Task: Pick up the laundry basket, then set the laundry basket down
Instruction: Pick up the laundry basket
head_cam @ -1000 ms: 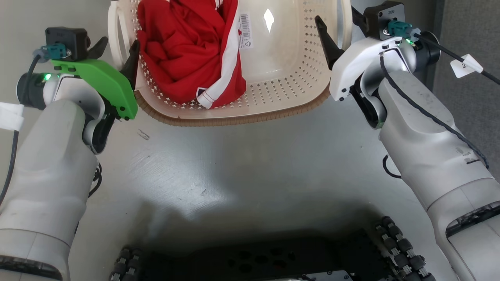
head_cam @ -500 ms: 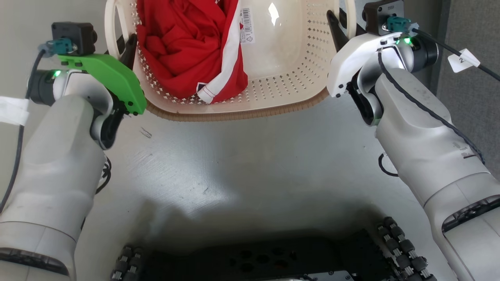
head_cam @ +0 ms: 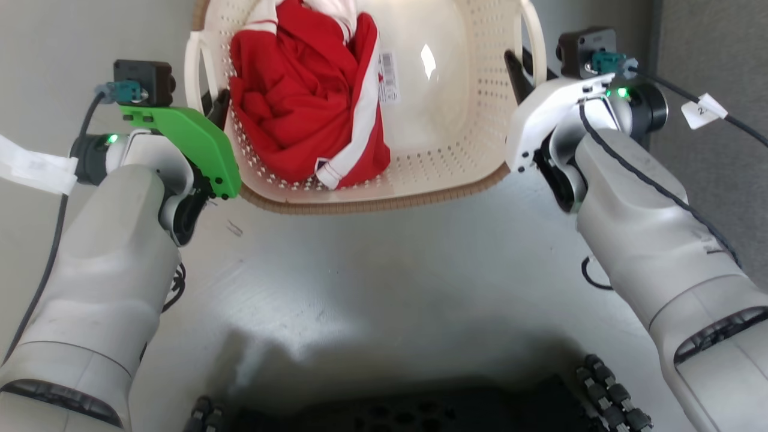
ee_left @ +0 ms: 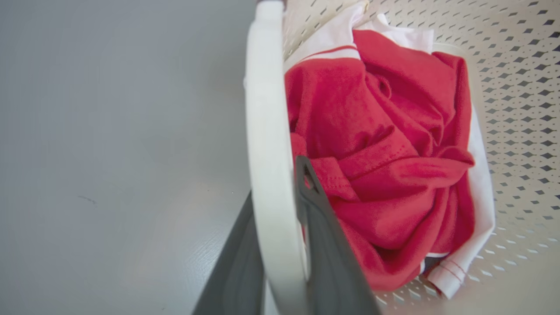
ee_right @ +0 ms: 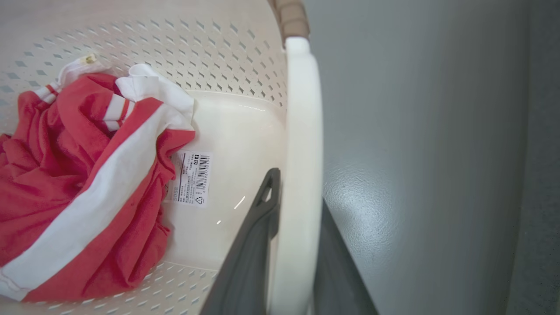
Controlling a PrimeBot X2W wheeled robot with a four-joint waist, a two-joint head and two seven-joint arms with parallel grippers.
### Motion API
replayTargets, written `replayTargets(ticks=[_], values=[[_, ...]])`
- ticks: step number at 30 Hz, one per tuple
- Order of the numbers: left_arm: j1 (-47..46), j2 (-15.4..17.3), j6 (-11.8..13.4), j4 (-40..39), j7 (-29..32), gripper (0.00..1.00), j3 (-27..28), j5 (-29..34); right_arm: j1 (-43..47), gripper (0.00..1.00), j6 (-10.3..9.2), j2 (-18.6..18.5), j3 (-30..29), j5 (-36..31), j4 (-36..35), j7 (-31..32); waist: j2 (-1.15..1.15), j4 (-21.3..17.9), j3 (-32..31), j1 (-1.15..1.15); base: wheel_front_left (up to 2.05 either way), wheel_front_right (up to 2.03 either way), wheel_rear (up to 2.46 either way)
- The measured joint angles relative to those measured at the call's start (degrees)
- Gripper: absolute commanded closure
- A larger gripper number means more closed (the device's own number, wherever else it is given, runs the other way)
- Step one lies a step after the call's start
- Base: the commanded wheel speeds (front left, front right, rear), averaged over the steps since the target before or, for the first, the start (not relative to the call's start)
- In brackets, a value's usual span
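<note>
You had the basket (head_cam: 474, 120), a cream, rounded-rectangular plastic tub with diamond perforations and ribbed brown trim (head_cam: 372, 204), between both arms over the smooth grey floor (head_cam: 384, 276), though whether it rested there or hung clear could not be told. Your left gripper (ee_left: 275, 183) pinched the flat white left handle (ee_left: 267, 109), one dark tapered finger on each face of the loop, and your right gripper (ee_right: 299, 188) clamped the right handle (ee_right: 302, 109) likewise. Inside, a crumpled red garment (head_cam: 300, 120) with white stripes lay against the left wall, beside a barcode sticker (ee_right: 191, 177) on the glossy bottom.
</note>
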Motion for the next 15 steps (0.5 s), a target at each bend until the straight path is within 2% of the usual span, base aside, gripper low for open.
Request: replayTargets(ticks=[15], values=[[2.4, -1.5, 0.0, 4.3, 5.1, 1.00, -3.0, -4.4, 4.5, 1.00, 3.31, 0.2, 2.9, 4.7, 4.0, 3.2, 0.00, -0.1, -10.8, 0.00, 0.00, 0.00, 0.00]])
